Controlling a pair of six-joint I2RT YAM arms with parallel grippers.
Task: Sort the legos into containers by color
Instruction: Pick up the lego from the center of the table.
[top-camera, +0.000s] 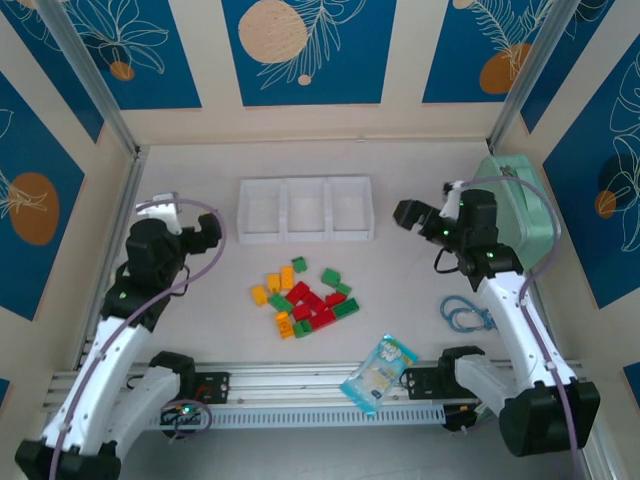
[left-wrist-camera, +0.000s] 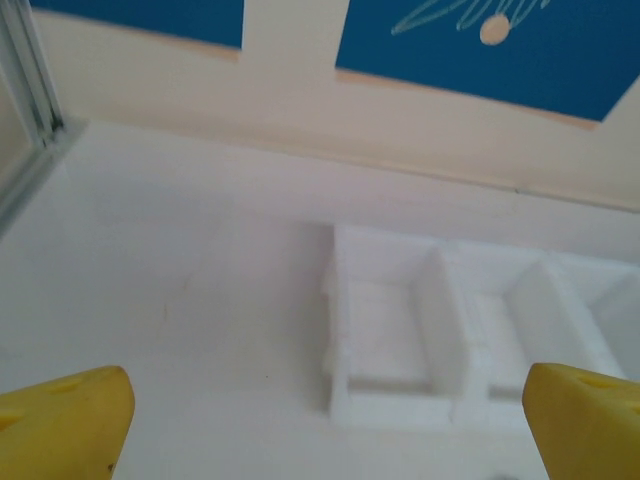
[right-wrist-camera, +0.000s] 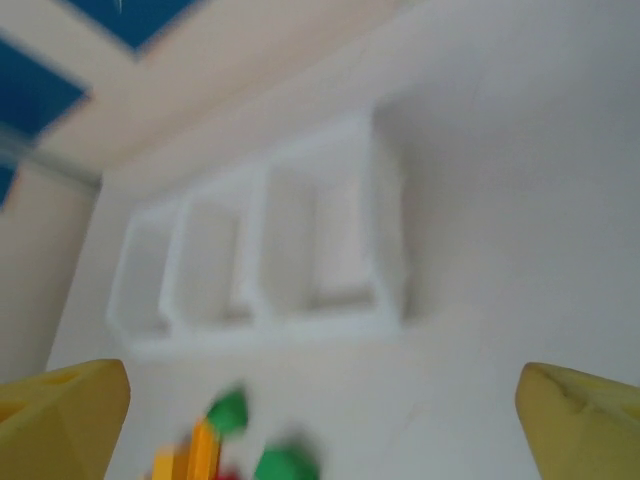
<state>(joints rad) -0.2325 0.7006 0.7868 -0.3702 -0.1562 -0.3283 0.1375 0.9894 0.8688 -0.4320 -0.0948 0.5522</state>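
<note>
The legos (top-camera: 305, 300) lie heaped, containers (top-camera: 305, 181) at twelve o'clock — left tool (top-camera: 208, 232) at ten, right tool (top-camera: 408, 213) at two, both wide and empty.

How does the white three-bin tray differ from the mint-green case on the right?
The white plastic three-compartment tray is open-topped, divided into oblong bins, all empty; the mint-green rounded case shows a handle and a rim line. The tray lies far-centre on the table; the case sits at its right edge, partly hidden by the right arm. Both rest on the table, apart from the lego pile.
</note>
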